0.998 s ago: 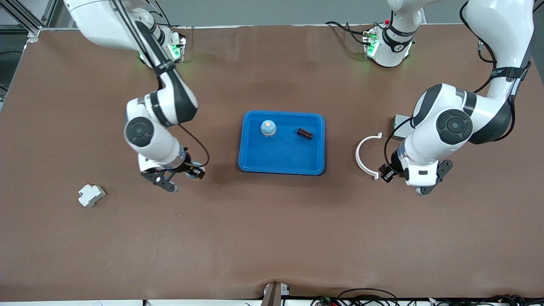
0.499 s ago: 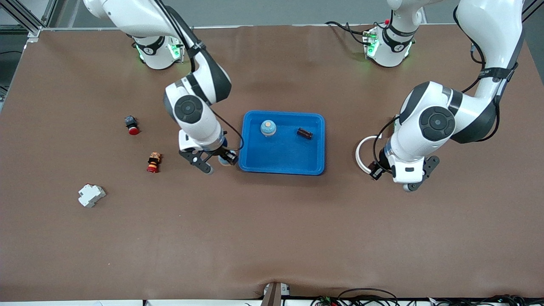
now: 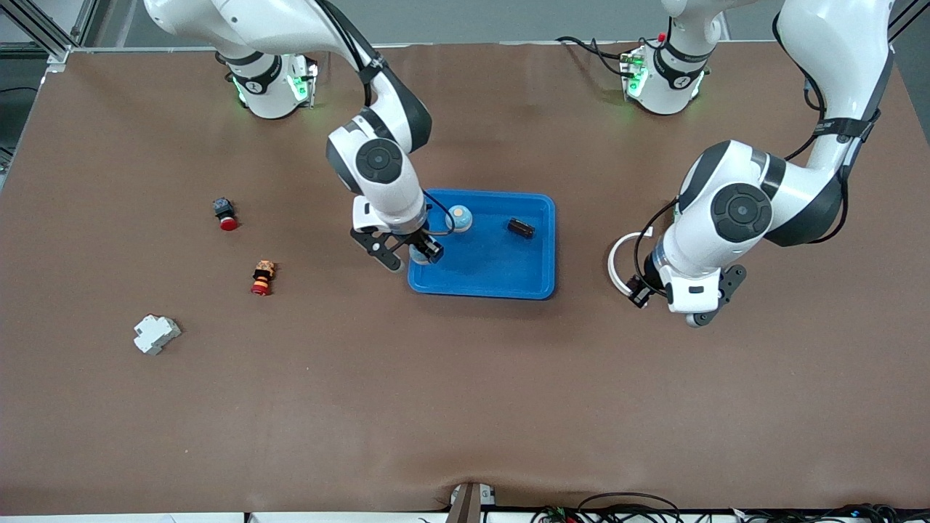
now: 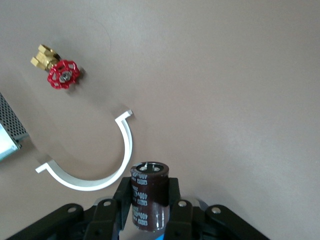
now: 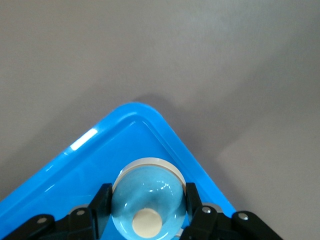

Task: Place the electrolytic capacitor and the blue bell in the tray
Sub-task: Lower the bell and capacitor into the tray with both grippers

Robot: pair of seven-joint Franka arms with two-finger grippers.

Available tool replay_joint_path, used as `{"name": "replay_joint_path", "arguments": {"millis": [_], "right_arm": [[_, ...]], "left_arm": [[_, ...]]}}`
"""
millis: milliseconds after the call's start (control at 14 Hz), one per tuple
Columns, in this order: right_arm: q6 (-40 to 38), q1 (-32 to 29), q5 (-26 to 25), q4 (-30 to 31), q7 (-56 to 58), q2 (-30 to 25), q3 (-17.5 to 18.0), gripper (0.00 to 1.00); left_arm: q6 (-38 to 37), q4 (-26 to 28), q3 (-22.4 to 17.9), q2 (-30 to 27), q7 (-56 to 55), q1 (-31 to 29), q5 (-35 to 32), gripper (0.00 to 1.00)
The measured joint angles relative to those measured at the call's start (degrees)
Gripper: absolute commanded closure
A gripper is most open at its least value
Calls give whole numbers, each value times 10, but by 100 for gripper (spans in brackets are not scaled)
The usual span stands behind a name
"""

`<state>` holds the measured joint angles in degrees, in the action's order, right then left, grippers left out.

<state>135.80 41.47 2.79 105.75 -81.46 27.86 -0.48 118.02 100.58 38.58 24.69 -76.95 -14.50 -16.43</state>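
Observation:
The bright-blue tray [image 3: 494,270] lies mid-table. One blue bell [image 3: 458,216] and one dark electrolytic capacitor [image 3: 520,228] rest in it. My right gripper [image 3: 423,254] hangs over the tray's corner toward the right arm's end, shut on a second blue bell [image 5: 146,197] with a cream button; the tray rim [image 5: 150,112] shows below it. My left gripper [image 4: 149,200] is shut on a brown electrolytic capacitor [image 4: 149,190], held upright above the table beside a white half-ring [image 4: 120,160]. In the front view that left gripper [image 3: 639,290] is at the half-ring [image 3: 616,265].
A red-handled brass valve [image 4: 61,75] and a grey metal box [image 4: 7,132] lie near the half-ring. Toward the right arm's end sit a red push button [image 3: 225,214], a red-and-orange part [image 3: 261,277] and a white-grey block [image 3: 155,333].
My right arm has swept from the right arm's end of the table to the tray's corner, carrying the bell. My left arm has shifted slightly toward the tray with the capacitor.

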Motion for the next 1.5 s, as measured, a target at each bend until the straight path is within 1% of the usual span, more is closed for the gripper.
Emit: {"name": "replay_joint_path", "arguments": {"millis": [285, 570, 926, 1496], "right_arm": [[6, 29, -27, -36, -73, 54, -1, 100], [7, 44, -33, -78, -103, 101, -3, 100], [21, 46, -33, -85, -111, 114, -4, 100], [26, 47, -38, -104, -125, 131, -4, 100]], "left_arm": [[1, -3, 0, 9, -54, 30, 0, 100], [9, -4, 1, 21, -124, 57, 0, 100], [26, -5, 1, 45, -202, 104, 0, 100], [51, -7, 1, 68, -247, 120, 0, 100]]}}
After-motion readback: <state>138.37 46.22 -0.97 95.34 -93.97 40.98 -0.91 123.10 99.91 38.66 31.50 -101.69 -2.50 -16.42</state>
